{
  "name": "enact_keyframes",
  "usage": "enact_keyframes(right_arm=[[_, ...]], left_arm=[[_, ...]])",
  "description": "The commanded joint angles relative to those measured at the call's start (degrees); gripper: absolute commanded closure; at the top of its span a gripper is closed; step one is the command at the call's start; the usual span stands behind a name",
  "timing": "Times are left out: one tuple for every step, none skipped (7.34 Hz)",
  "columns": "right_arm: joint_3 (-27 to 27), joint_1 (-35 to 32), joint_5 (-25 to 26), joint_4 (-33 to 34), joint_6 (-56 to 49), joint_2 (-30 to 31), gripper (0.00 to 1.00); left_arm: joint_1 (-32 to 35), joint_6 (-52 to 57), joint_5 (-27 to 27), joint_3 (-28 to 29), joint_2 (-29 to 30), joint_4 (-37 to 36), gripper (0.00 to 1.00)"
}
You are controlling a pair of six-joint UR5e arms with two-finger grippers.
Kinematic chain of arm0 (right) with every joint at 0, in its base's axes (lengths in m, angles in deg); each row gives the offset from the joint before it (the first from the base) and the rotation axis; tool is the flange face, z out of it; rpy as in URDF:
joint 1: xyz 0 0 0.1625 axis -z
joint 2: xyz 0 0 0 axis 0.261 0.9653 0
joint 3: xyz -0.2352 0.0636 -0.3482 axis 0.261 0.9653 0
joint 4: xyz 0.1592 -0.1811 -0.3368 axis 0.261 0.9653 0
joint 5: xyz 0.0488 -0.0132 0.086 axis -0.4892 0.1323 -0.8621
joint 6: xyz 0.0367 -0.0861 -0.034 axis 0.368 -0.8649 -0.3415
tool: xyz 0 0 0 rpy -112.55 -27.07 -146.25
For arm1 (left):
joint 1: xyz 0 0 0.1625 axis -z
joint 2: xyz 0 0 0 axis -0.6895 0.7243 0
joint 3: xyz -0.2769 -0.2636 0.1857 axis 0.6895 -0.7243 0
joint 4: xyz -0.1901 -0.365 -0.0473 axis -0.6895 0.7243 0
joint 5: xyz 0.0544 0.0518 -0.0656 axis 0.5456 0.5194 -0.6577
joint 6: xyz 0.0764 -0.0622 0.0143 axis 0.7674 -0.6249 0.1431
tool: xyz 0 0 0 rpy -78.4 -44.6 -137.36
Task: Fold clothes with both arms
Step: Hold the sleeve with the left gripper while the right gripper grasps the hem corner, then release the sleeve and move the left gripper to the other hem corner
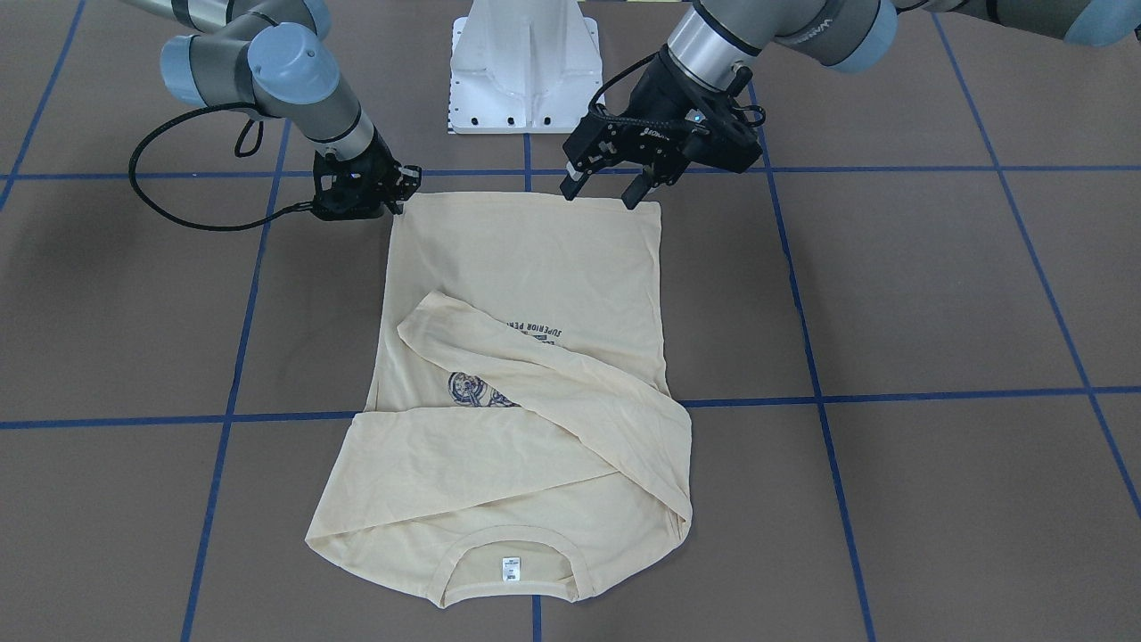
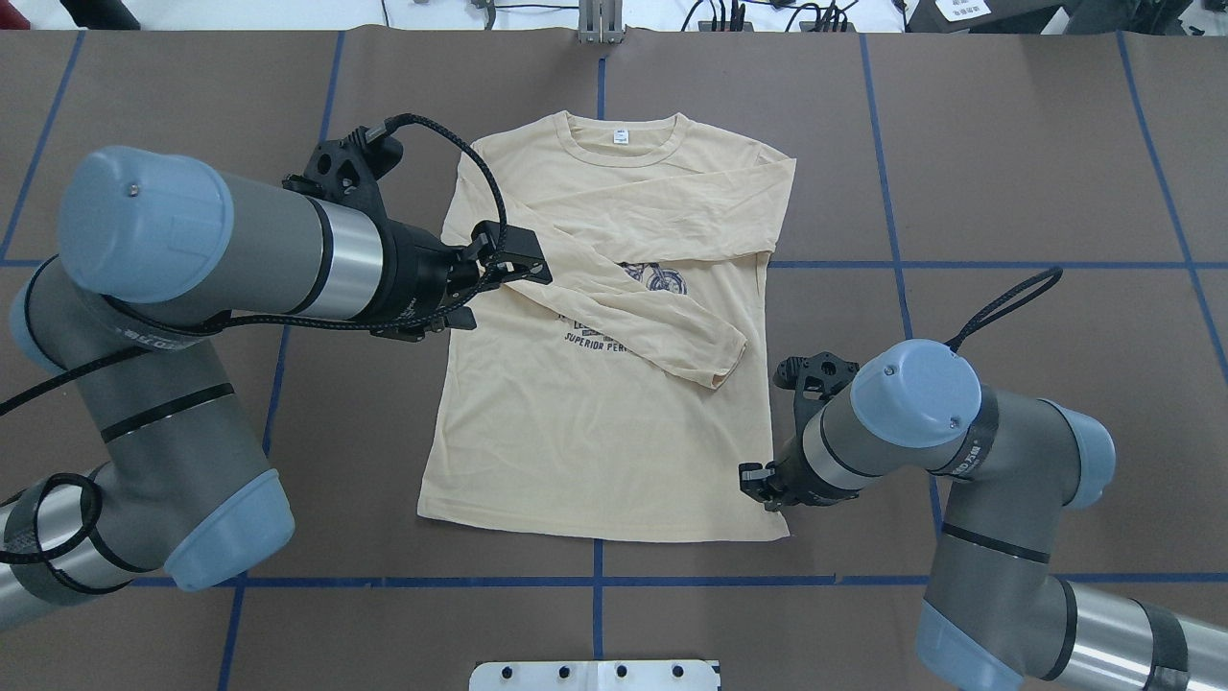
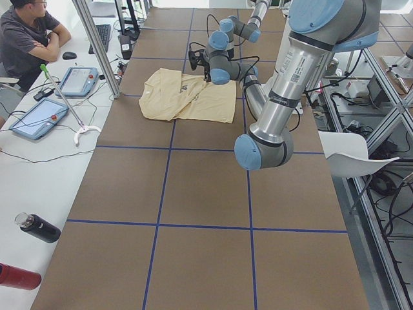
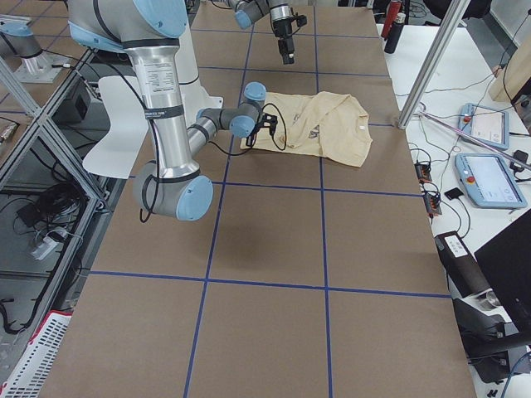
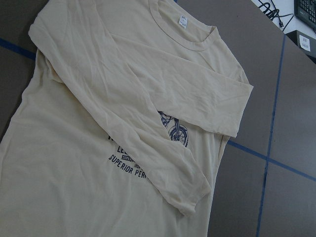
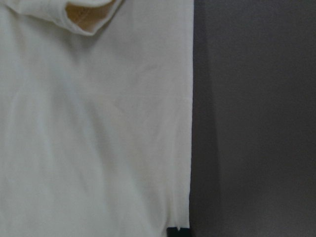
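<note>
Bright, even light falls from above, and soft shadows lie on the table (image 1: 107, 294) at upper left. The right wrist view is blurred and overexposed, the shirt (image 6: 98, 138) almost white. Other views are sharp.

Cream shirt (image 2: 576, 451) flat, print up, sleeves crossed.

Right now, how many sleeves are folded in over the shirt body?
2. The first sleeve lies flat across the chest of the shirt, below the collar. The second sleeve runs diagonally over it and the print. Neither is hidden.
</note>
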Motion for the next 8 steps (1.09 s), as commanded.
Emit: enact_keyframes(right_arm=[[-0.97, 0.00, 0.23, -0.11, 0.00, -0.22, 1.00], [-2.63, -0.26, 0.15, -0.29, 0.00, -0.31, 1.00], [-3.25, -0.27, -0.03, -0.38, 0.00, -0.48, 1.00], [-3.87, -0.27, -0.03, -0.64, 0.00, -0.66, 1.00], [-4.75, -0.44, -0.03, -0.64, 0.00, -0.66, 1.00], [-5.28, -0.70, -0.03, -0.64, 0.00, -0.66, 1.00], [-5.28, -1.05, -0.12, -0.73, 0.00, -0.66, 1.00], [-5.37, -1.75, -0.64, -0.73, 0.00, -0.66, 1.00]], left_arm=[[-0.75, -0.09, 0.00, -0.02, -2.28, 0.00, 0.00], [-1.89, -0.18, 0.00, -0.54, -3.87, -0.18, 0.00], [-5.29, -0.18, 1.13, -0.89, -5.28, -3.48, 0.00], [-8.98, -0.18, 4.80, -0.90, -5.47, -7.87, 0.01], [-11.45, -0.18, 6.14, -0.81, -6.51, -9.57, 0.01], [-13.39, -0.18, 6.50, -0.81, -8.70, -9.76, 0.01], [-13.93, -0.09, 6.94, -0.55, -9.68, -10.02, 0.02], [-14.37, -0.09, 7.03, -0.29, -10.56, -11.15, 0.05]])
